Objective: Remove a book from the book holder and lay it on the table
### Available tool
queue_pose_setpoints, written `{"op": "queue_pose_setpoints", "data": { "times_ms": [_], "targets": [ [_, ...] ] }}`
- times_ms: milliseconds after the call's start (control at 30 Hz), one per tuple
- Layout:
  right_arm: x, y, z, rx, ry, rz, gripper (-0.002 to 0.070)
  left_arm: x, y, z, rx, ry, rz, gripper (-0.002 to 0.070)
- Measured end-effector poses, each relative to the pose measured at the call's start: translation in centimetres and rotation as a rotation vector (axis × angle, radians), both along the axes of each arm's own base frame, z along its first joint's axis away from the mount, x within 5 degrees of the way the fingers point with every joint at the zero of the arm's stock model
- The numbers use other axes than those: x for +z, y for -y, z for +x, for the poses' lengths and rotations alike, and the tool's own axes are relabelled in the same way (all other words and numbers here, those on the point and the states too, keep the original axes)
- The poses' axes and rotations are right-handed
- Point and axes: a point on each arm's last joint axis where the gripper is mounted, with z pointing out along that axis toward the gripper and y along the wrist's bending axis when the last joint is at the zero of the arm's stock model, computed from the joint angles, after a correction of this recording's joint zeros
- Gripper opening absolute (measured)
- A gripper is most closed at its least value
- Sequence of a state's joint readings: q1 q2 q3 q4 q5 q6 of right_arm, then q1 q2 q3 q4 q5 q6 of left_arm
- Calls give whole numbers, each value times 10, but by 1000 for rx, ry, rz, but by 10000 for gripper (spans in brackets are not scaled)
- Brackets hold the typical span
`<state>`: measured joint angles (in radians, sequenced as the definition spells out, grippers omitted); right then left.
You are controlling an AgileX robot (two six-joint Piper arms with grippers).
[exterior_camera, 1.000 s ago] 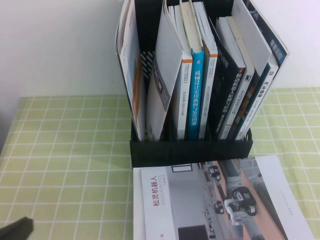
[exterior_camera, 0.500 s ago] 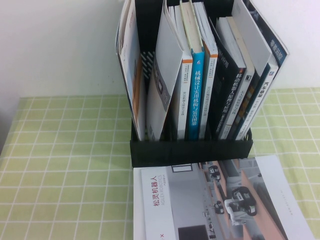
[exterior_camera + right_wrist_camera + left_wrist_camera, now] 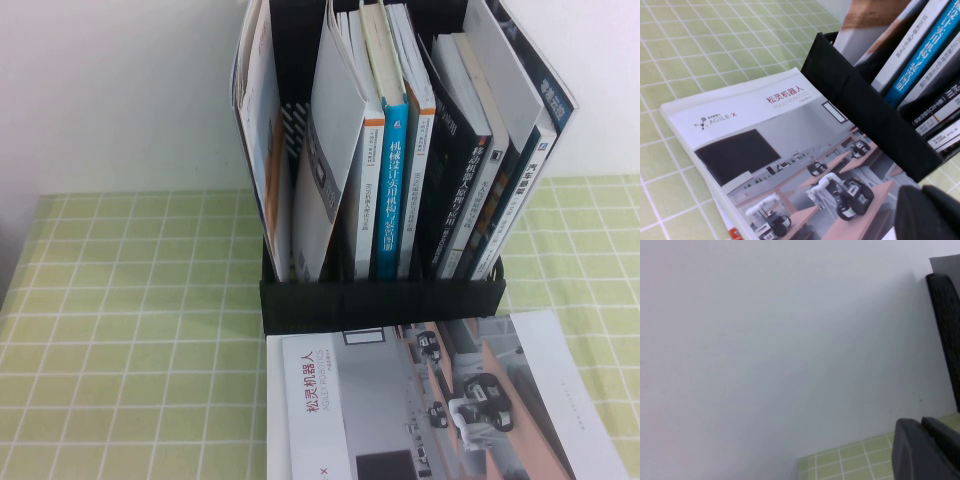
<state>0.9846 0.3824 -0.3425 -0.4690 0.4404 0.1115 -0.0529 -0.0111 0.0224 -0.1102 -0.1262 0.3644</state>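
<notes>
Already the book (image 3: 430, 400) lies flat on the counter (image 3: 130, 330), just before the book holder (image 3: 380, 300). Right gripper (image 3: 932, 212) hangs nearer it — fingers pressed together, empty — while the left gripper (image 3: 925, 450), also closed, faces the wall.

Three cameras: one raised on the robot's side, one on each wrist.

The high view looks down and forward across the bench (image 3: 120, 330) at the book holder (image 3: 380, 300) against the white wall (image 3: 120, 90), with the book (image 3: 440, 400) nearest the lens. The right wrist view sits low and close over the same book (image 3: 775, 165) and the holder's front wall, its right end effector (image 3: 927, 212) at the frame's edge. The left wrist view faces mostly the wall, sharing only a strip of bench and the holder's edge, with the left end effector (image 3: 925, 447) in the corner.
</notes>
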Motion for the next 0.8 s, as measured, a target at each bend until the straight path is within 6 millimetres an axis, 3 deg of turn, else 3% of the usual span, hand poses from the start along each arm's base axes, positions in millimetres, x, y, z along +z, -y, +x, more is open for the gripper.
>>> {"op": "queue_pose_setpoints", "data": {
  "times_ms": [167, 300, 400, 800],
  "targets": [
    [0, 0, 0, 0, 0, 0, -1, -8, 1, 1, -26, -99, -133, -3],
    [0, 0, 0, 0, 0, 0, -1, -26, 1, 0, -17, -303, -342, -3],
    [0, 0, 0, 0, 0, 0, -1, -40, 0, -2, 26, -445, -401, -3],
    [0, 0, 0, 0, 0, 0, -2, -42, -1, -3, 40, -471, -429, -3]
  ]
}}
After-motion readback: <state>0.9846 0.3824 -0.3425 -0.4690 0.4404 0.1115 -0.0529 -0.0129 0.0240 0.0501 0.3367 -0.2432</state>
